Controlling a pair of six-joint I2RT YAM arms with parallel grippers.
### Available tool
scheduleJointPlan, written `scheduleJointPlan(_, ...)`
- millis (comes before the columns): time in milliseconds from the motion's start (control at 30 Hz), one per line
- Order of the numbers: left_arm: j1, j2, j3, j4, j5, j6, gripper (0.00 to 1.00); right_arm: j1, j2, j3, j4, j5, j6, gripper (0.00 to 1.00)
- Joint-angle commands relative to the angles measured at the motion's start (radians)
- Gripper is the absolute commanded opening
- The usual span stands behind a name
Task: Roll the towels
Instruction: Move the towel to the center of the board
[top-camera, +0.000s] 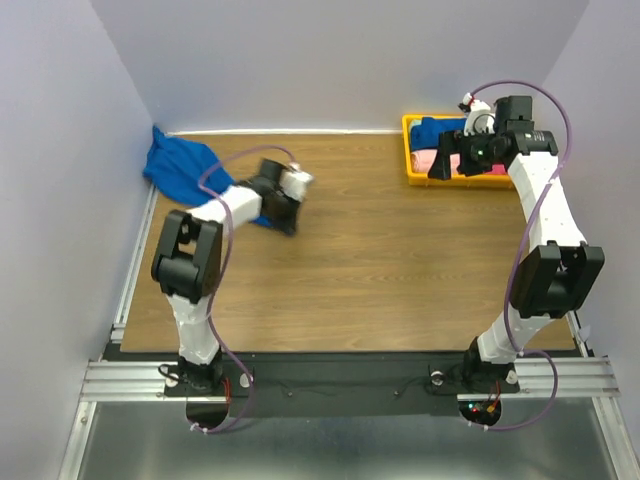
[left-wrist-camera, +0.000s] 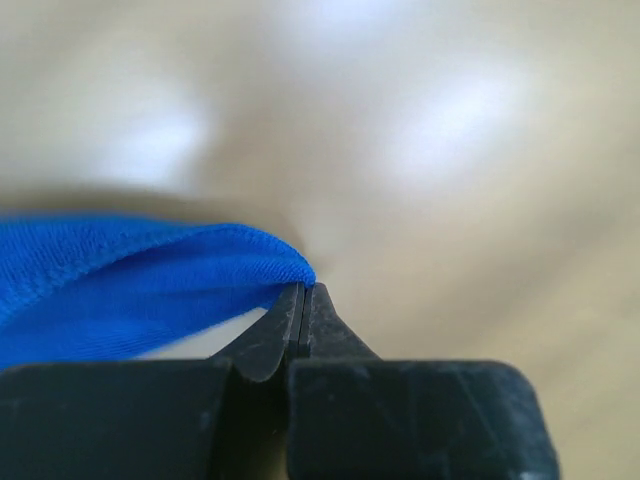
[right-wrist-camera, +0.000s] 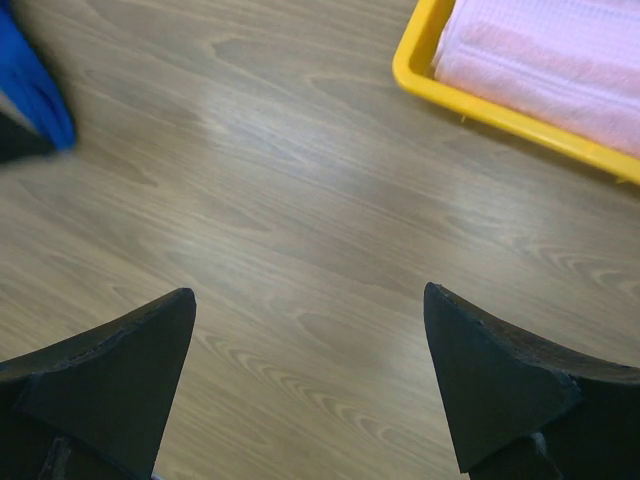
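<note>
Top external view: the blue towel (top-camera: 180, 165) lies bunched in the far-left corner of the table (top-camera: 400, 270), against the walls. One narrow tail of it runs out toward the middle of the table.
Left gripper: the left gripper (top-camera: 283, 222) is at the end of that tail, low over the wood.
Left wrist view: the two fingertips (left-wrist-camera: 325, 320) are pressed together, with a fold of the blue hem pinched at their very tip. The hold looks thin.
Right gripper: the right gripper (right-wrist-camera: 309, 290) is spread wide and holds nothing. It hangs over bare wood just beside the yellow bin (right-wrist-camera: 425, 70).
Bin: a pink towel (right-wrist-camera: 560, 60) lies inside. From above, a second blue towel (top-camera: 432, 128) shows at its far end.
Towel from hand: the bulk lies to the left and farther away than the left gripper, toward the corner.
Long axis: the cloth is crumpled, so its true long side cannot be told. The visible stretch runs diagonally from corner to gripper.
Nearer arm: the left one, which is touching the cloth. The right is well apart, across the table.
Step in hand, as I judge: to drag the towel to the open middle and lay it flat before rolling.
What the move needs: a low pull along that diagonal, so the hem does not slip out.
</note>
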Motion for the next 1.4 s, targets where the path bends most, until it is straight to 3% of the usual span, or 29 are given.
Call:
scheduleJointPlan(0, -0.243, -0.179, -0.162, 0.056, 0.162, -0.145, 0.00, -0.017, -0.006, 0.024, -0.057, -0.039, -0.003, 1.00)
scheduleJointPlan(33, -0.359, -0.193, -0.170, 0.076, 0.156, -0.126, 0.00, -0.019, -0.009, 0.015, -0.065, -0.040, -0.011, 1.00)
scheduleJointPlan(67, -0.360, -0.205, -0.170, 0.081, 0.157, -0.112, 0.00, -0.020, -0.009, 0.008, -0.067, -0.034, -0.016, 1.00)
scheduleJointPlan(133, -0.478, -0.215, -0.140, 0.075, 0.279, -0.101, 0.04, -0.022, -0.004, -0.008, -0.082, -0.016, -0.031, 1.00)
scheduleJointPlan(167, -0.504, -0.212, -0.114, 0.058, 0.316, -0.090, 0.32, -0.023, -0.003, -0.013, -0.088, -0.013, -0.039, 1.00)
scheduleJointPlan(233, -0.541, -0.201, -0.008, 0.001, 0.401, -0.032, 0.48, -0.023, -0.001, -0.018, -0.103, -0.014, -0.065, 1.00)
scheduleJointPlan(267, -0.535, -0.214, 0.024, -0.005, 0.410, -0.027, 0.61, -0.023, -0.001, -0.025, -0.108, -0.019, -0.071, 1.00)
scheduleJointPlan(333, -0.491, -0.230, 0.107, -0.017, 0.431, -0.014, 0.78, -0.023, 0.000, -0.036, -0.120, -0.040, -0.088, 0.98)
scheduleJointPlan(433, -0.394, -0.248, 0.222, -0.106, 0.523, 0.048, 0.80, -0.005, 0.022, -0.053, -0.152, -0.076, -0.108, 0.83)
scheduleJointPlan(467, -0.368, -0.251, 0.248, -0.131, 0.543, 0.060, 0.80, 0.010, 0.025, -0.061, -0.159, -0.077, -0.115, 0.74)
scheduleJointPlan(567, -0.224, -0.265, 0.272, -0.171, 0.554, 0.081, 0.78, 0.120, 0.014, -0.137, -0.137, -0.024, -0.129, 0.60)
scheduleJointPlan(633, -0.152, -0.267, 0.262, -0.203, 0.525, 0.114, 0.75, 0.212, 0.013, -0.191, -0.108, 0.021, -0.134, 0.56)
scheduleJointPlan(767, 0.063, -0.236, 0.258, -0.241, 0.484, 0.183, 0.70, 0.321, 0.080, -0.203, -0.102, 0.016, -0.108, 0.55)
scheduleJointPlan(867, 0.155, -0.210, 0.247, -0.241, 0.417, 0.215, 0.70, 0.380, 0.161, -0.157, -0.090, -0.042, -0.051, 0.56)
scheduleJointPlan(1067, 0.240, -0.153, 0.241, -0.204, 0.252, 0.220, 0.76, 0.453, 0.299, -0.091, -0.067, -0.097, 0.021, 0.72)
scheduleJointPlan(1200, 0.272, -0.127, 0.184, -0.197, 0.136, 0.238, 0.74, 0.512, 0.353, -0.079, -0.042, -0.116, 0.039, 0.71)
scheduleJointPlan(1367, 0.312, -0.136, 0.103, -0.183, 0.102, 0.261, 0.74, 0.541, 0.411, -0.041, -0.022, -0.175, 0.081, 0.69)
